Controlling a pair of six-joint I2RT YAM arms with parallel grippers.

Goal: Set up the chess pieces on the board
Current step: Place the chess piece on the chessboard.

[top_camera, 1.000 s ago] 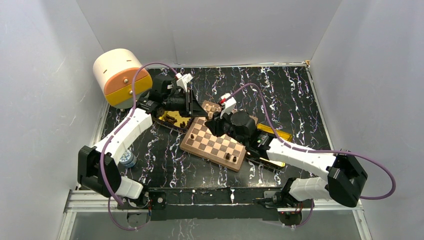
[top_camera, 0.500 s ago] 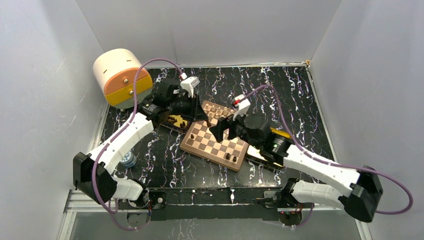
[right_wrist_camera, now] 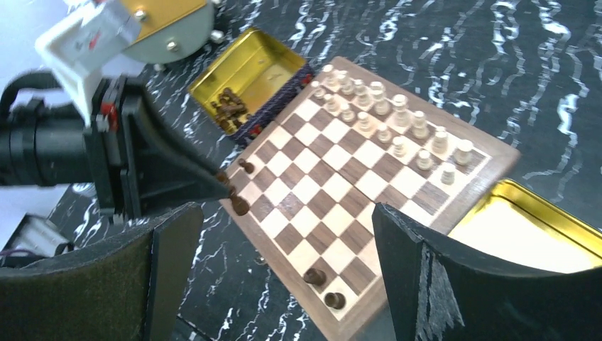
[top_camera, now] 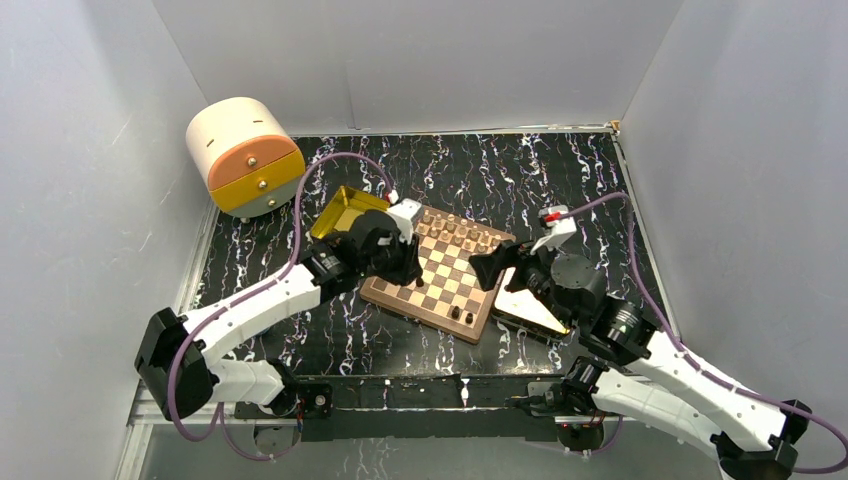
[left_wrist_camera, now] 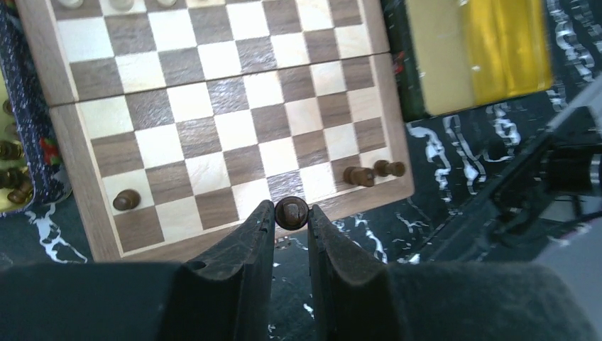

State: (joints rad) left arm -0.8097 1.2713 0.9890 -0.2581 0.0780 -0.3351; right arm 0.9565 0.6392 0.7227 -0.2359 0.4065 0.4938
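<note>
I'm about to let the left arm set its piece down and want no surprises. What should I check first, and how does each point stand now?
1. Grip: left gripper shut on dark piece: ok.
2. Target: board square just ahead of the piece free: ok.
3. Height of the piece above the board: cannot tell.
4. Other arm: right gripper open, empty, at the board's side: ok.
5. Neighbours: two dark pieces near the corner standing upright: cannot tell.

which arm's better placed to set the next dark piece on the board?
Left: the left gripper is shut on a dark piece at the board edge; the right gripper is open and empty.
</note>
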